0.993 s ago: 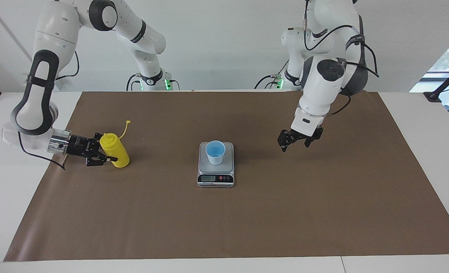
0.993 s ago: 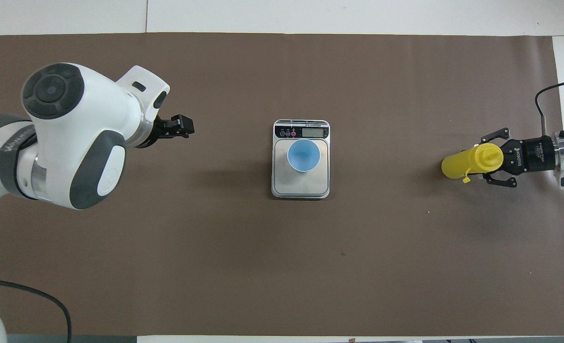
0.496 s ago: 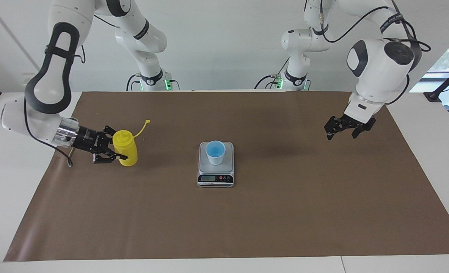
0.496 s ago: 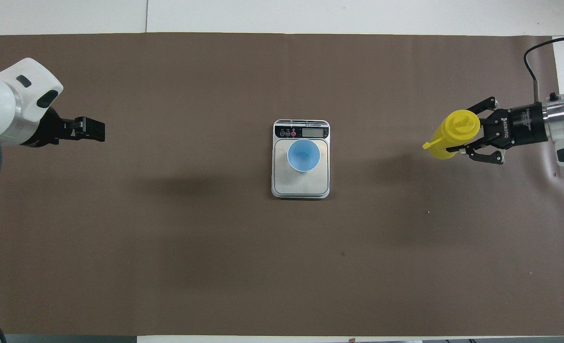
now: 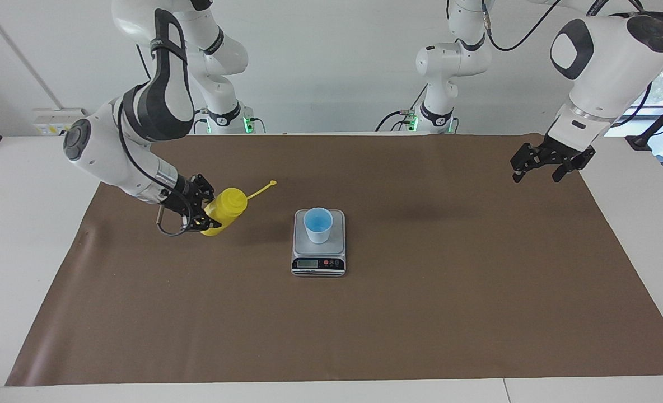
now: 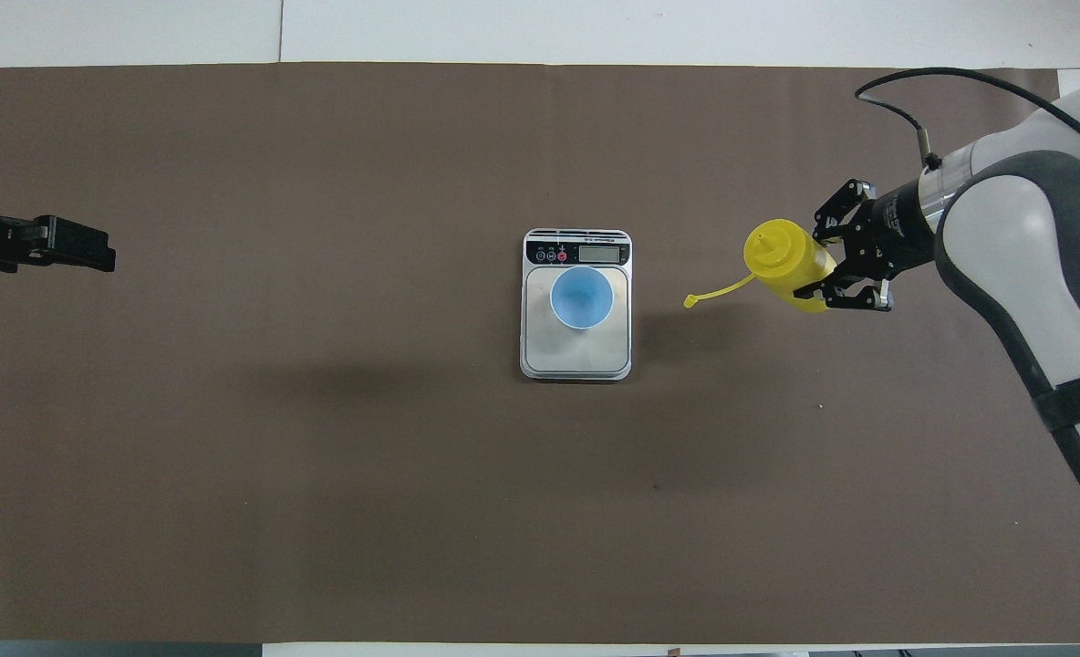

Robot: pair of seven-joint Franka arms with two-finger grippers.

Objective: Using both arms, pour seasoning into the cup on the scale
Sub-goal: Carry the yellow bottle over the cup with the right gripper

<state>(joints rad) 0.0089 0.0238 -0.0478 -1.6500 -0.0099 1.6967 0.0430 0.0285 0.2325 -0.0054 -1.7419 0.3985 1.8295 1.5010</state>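
Observation:
The yellow seasoning bottle (image 5: 229, 204) is held in my right gripper (image 5: 210, 219), which is shut on its body. The bottle is tilted, its nozzle and tethered cap (image 5: 272, 182) pointing toward the scale. It is in the air over the mat, beside the scale toward the right arm's end. It also shows in the overhead view (image 6: 780, 265) with the right gripper (image 6: 812, 284). The light blue cup (image 5: 317, 224) (image 6: 581, 297) stands upright on the silver scale (image 5: 318, 263) (image 6: 576, 361) at mid-table. My left gripper (image 5: 536, 168) (image 6: 73, 256) is open and empty over the mat's edge at the left arm's end.
A brown mat (image 5: 421, 313) covers most of the white table (image 5: 23, 235). The right arm's elbow and forearm (image 6: 1042, 237) hang over the mat at the right arm's end.
My right gripper has carried the bottle toward the scale and tilted its nozzle toward the cup. My left gripper has pulled away from the scale to its end of the mat.

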